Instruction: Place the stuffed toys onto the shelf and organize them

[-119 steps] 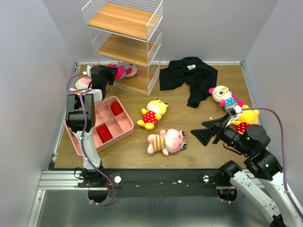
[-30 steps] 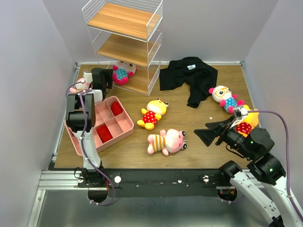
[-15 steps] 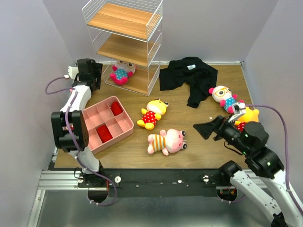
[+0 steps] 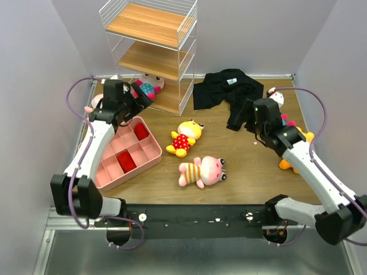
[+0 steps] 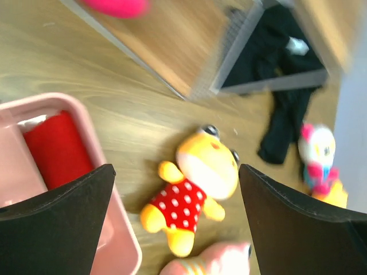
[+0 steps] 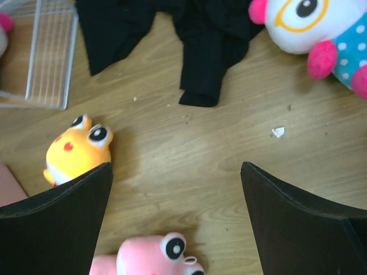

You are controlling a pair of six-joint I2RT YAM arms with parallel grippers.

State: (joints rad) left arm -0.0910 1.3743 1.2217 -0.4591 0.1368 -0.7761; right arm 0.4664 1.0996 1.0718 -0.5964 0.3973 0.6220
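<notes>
Left jaws released, empty, beside shelf at bench's far edge; glasses toy on bottom board. Yellow dotted toy mid-bench, nearward of left jaws, long axis diagonal, roughly midway between arms. Right jaws released, empty.

A yellow plush is wearing a red outfit with white polka dots. A pink plush is wearing a striped shirt. A white-faced plush is showing orange glasses rims, pink ears and a blue dotted top. A garment is showing plain black, a tray pink, the worktop brown wood grain.
</notes>
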